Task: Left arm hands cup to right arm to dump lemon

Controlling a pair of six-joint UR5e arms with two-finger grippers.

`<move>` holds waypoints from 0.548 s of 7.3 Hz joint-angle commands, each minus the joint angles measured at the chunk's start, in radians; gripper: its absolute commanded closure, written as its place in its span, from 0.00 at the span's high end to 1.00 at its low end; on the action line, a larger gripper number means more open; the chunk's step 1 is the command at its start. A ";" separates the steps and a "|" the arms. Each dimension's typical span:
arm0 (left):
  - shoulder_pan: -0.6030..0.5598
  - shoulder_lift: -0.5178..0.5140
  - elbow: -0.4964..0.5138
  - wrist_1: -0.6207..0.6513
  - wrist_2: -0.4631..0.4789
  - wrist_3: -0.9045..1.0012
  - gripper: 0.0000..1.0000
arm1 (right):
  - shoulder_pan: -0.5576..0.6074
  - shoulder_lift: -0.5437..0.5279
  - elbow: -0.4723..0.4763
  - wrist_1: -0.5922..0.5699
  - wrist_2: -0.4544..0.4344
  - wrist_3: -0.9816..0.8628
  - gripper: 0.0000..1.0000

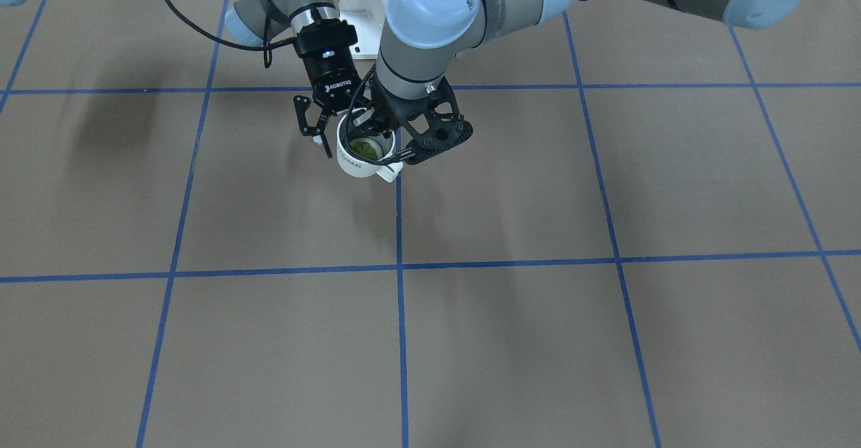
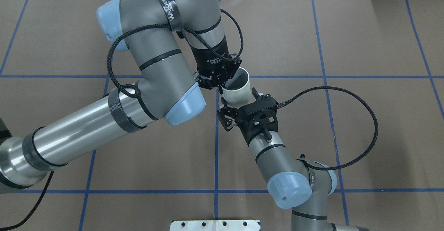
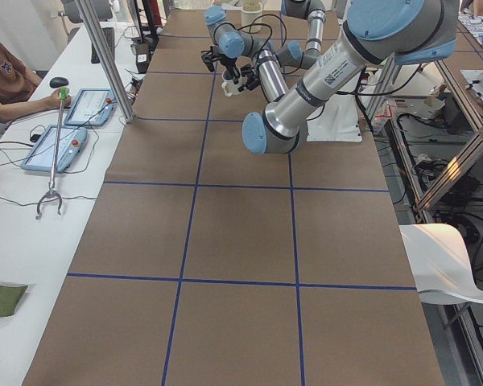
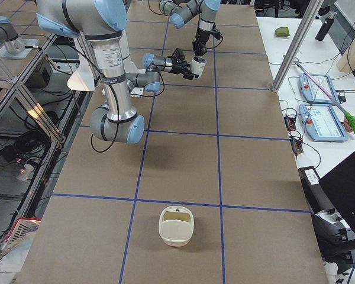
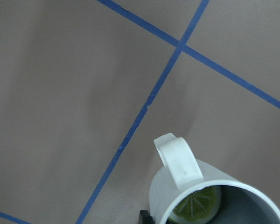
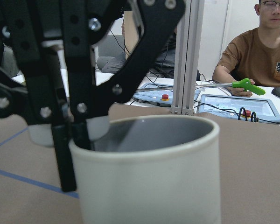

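Note:
The cream-white cup (image 1: 356, 162) hangs above the table's middle, upright, with the lemon (image 1: 366, 146) slice lying in its bottom. My left gripper (image 1: 377, 132) is shut on the cup's rim, one finger inside and one outside, next to the handle (image 5: 177, 163). The lemon (image 5: 198, 203) also shows in the left wrist view. In the overhead view my right gripper (image 2: 238, 97) is open, with its white-tipped fingers on either side of the cup (image 2: 239, 85). I cannot tell if they touch it. The cup (image 6: 149, 186) fills the lower middle of the right wrist view.
A cream container (image 4: 176, 226) stands on the table at the end on the robot's right. The white base plate (image 2: 215, 224) is at the robot's edge. Operators (image 6: 256, 56), tablets (image 4: 322, 121) and aluminium posts (image 4: 296, 47) line the far side. Blue tape lines (image 1: 400, 266) grid the brown table.

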 commanded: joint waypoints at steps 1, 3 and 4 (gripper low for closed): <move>0.013 -0.001 -0.003 0.000 0.001 0.000 0.00 | 0.001 0.000 -0.003 -0.002 0.000 -0.002 0.99; 0.015 -0.003 -0.002 0.002 0.000 0.000 0.00 | 0.001 0.000 -0.003 -0.003 0.000 -0.005 0.99; 0.015 -0.003 -0.002 0.000 0.000 0.000 0.00 | 0.001 0.000 -0.003 -0.003 0.000 -0.006 0.99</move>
